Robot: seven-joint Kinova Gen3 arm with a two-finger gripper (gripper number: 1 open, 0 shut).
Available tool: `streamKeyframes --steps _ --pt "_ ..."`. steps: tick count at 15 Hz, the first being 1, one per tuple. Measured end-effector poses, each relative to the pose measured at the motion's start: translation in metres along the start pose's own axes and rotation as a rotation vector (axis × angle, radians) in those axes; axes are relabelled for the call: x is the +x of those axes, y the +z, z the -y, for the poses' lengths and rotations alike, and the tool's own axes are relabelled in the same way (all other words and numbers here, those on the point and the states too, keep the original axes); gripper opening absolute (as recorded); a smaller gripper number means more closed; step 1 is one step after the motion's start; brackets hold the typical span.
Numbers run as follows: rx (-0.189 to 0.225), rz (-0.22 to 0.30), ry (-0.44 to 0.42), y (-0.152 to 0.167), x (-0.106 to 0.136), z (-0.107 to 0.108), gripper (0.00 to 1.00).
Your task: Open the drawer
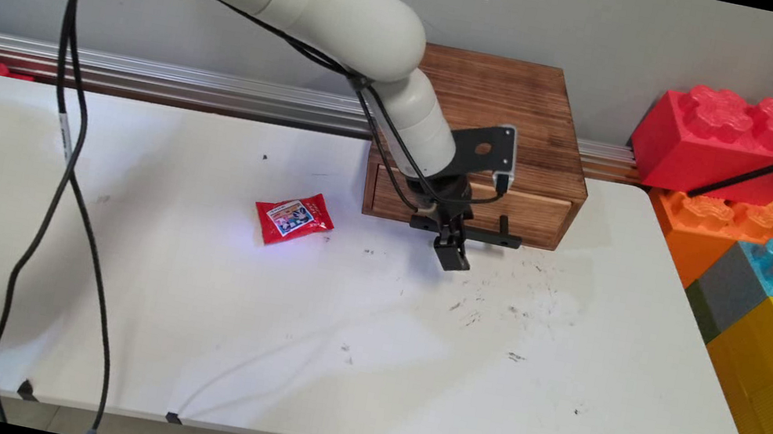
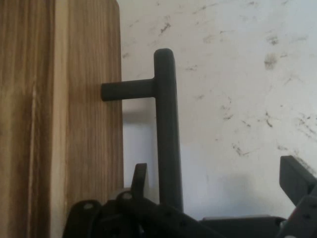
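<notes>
- Where the white arm reaches down at the table's far side, its black two-finger gripper (image 1: 452, 248) hangs at the front of a dark-stained wooden drawer box (image 1: 508, 111), its fingers spread apart.
- One finger (image 2: 138, 181) sits between the drawer's paler front panel (image 1: 538, 213) and the black T-bar handle (image 2: 166, 129); the other (image 2: 297, 176) stands clear on the handle's far side.
- A red snack packet (image 1: 293, 217) with a printed label lies on the scuffed white table (image 1: 331, 350), left of the gripper.

A scuffed white table (image 1: 328, 366) carries a wooden drawer box (image 1: 522, 125) at twelve o'clock, against the wall, and a red snack packet (image 1: 293, 217) lying flat near centre, toward nine o'clock.
</notes>
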Motion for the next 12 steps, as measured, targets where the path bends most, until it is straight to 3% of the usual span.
streamKeyframes --steps 12 --pt "-0.008 0.010 -0.002 0.027 -0.001 -0.006 1.00"
